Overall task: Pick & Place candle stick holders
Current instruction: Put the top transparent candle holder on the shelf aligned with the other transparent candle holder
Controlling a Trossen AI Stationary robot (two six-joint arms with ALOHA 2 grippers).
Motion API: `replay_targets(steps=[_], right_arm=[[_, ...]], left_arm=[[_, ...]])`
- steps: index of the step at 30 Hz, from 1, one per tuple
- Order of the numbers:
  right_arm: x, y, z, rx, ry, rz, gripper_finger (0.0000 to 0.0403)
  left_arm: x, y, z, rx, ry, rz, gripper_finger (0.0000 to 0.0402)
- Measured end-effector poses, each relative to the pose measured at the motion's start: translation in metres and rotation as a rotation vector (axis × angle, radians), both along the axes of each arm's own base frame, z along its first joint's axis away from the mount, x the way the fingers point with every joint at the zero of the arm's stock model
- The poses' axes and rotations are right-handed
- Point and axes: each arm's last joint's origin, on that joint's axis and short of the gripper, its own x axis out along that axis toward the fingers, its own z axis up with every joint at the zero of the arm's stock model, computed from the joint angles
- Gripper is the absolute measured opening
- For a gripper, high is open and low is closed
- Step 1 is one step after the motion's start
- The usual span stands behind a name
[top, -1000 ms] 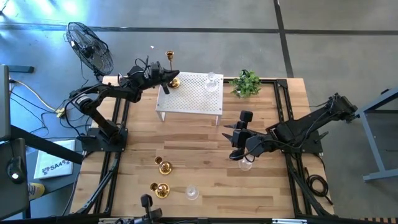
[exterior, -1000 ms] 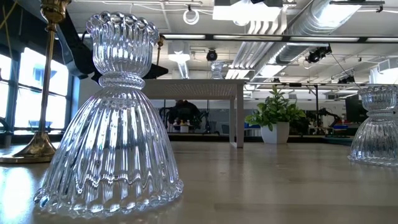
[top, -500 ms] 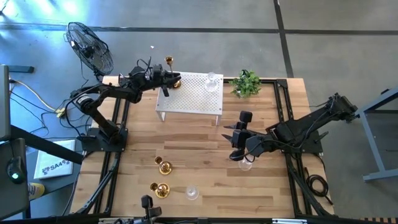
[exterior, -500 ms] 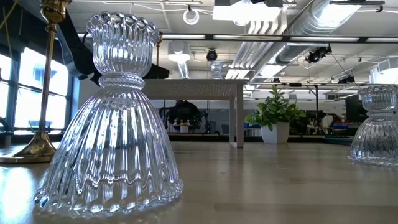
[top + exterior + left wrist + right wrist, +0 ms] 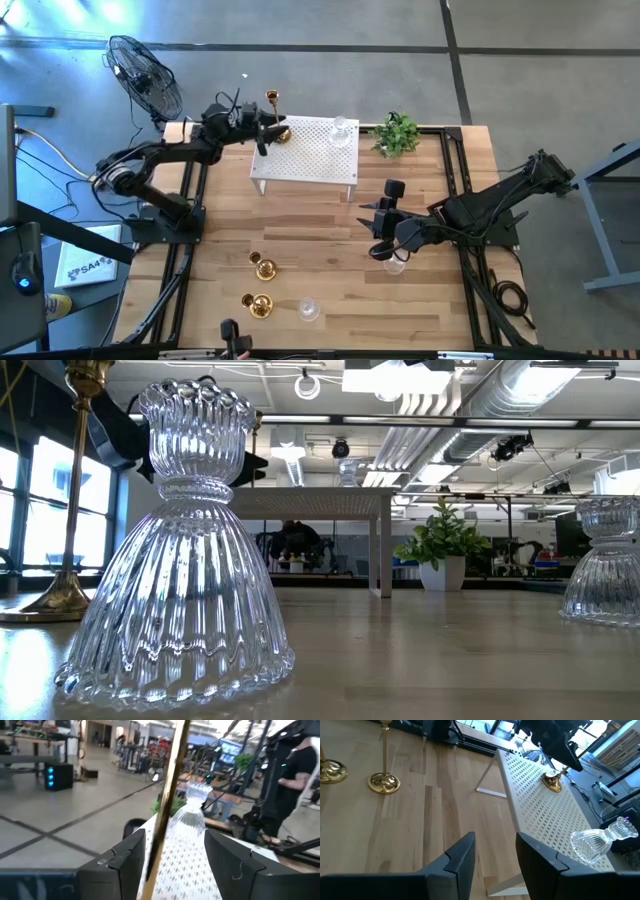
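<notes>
A tall gold candle stick holder (image 5: pixel 275 115) stands upright on its round base at the left end of the white perforated shelf (image 5: pixel 310 165). My left gripper (image 5: pixel 266 130) is open, level with the holder, and the slim stem (image 5: pixel 167 805) runs between its fingers. A clear glass holder (image 5: pixel 341 131) stands farther right on the shelf. My right gripper (image 5: pixel 376 236) hangs open over mid-table, beside a glass holder (image 5: pixel 396 262) on the wood. Two gold holders (image 5: pixel 263 267) (image 5: pixel 258 304) and a glass one (image 5: pixel 309 311) stand near the front edge. My left gripper's open fingers come level from the table's left side and stand on either side of the gold holder's stem. The stem passes close by one finger (image 5: pixel 127 862); I cannot tell whether they touch. The holder stands upright on the shelf.
A potted plant (image 5: pixel 397 133) sits at the far edge, right of the shelf. A floor fan (image 5: pixel 145 75) stands beyond the table's far left corner. Bare wood lies between the shelf and the front holders.
My left gripper has opened from shut and let go of the gold holder's stem. It has barely moved from its place. The holder stays upright on the shelf.
</notes>
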Motion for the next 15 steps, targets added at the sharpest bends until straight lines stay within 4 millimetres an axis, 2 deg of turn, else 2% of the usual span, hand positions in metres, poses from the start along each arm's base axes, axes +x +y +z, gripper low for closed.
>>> replay_targets(steps=[8, 15], right_arm=[[0.0, 0.0, 0.0, -0.002, 0.0, -0.001, 0.0134], [0.0, 0.0, 0.0, -0.006, 0.002, -0.001, 0.0134]], left_arm=[[-0.01, -0.013, 0.011, -0.034, 0.082, 0.009, 0.021], [-0.03, -0.035, 0.032, 0.044, 0.174, 0.081, 0.021]])
